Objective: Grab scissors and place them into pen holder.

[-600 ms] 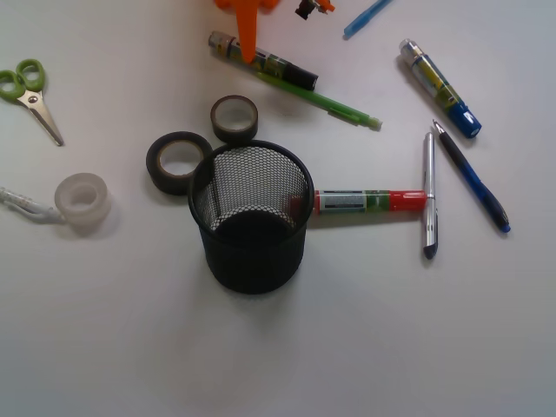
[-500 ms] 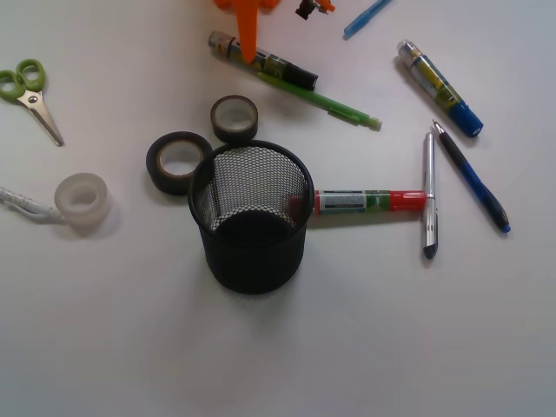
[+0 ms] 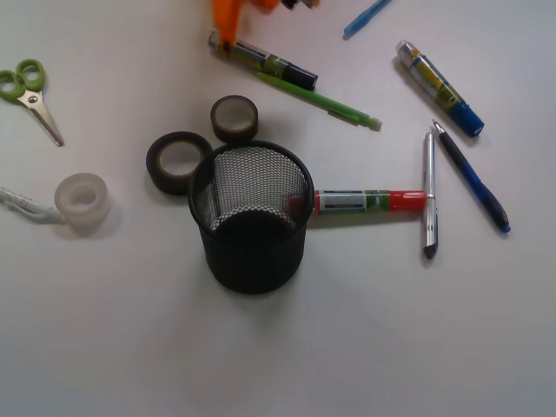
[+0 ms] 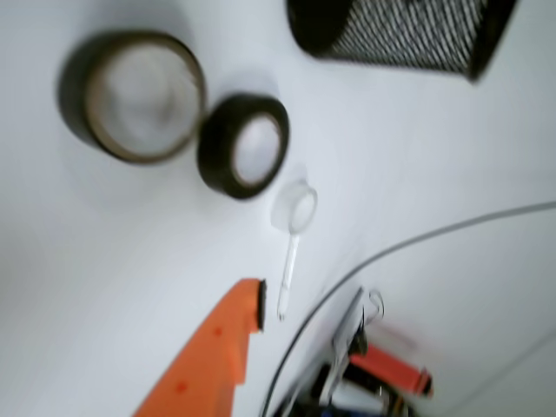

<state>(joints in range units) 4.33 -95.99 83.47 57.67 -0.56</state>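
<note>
1. Scissors (image 3: pixel 26 91) lie flat on the white table (image 3: pixel 391 330) at the far left in the front view. They have lime-green loop handles and short, pointy silver blades, and nothing touches them.
2. They look small and light. The metal blades are stiff and may be slippery, and the tips are sharp. I think the best place to grab is where the green loops meet the blades, since the plastic there should slip less.
3. The pen holder (image 3: pixel 252 217) stands upright in the middle, well apart from the scissors. It is a black mesh cup and looks empty. Two dark tape rolls (image 3: pixel 178 161) sit just beside its rim, and a clear tape roll (image 3: pixel 82 201) lies to the left, between cup and scissors.
4. A red marker (image 3: pixel 369 201) touches the cup on the right. Other pens lie further right.
5. The gripper (image 3: pixel 228 22) shows only as an orange bit at the top edge, over the end of a black marker (image 3: pixel 261 61). It is well apart from the scissors and holds nothing I can see.
6. In the wrist view, which is blurry, one orange finger (image 4: pixel 221 347) points toward the clear tape roll, with the mesh cup at the top. The scissors are not in this view.
7. I cannot tell if the pincer is apart or together, because only one finger shows.
8. The arm seems high and tilted down, with a long way to go left.
</note>
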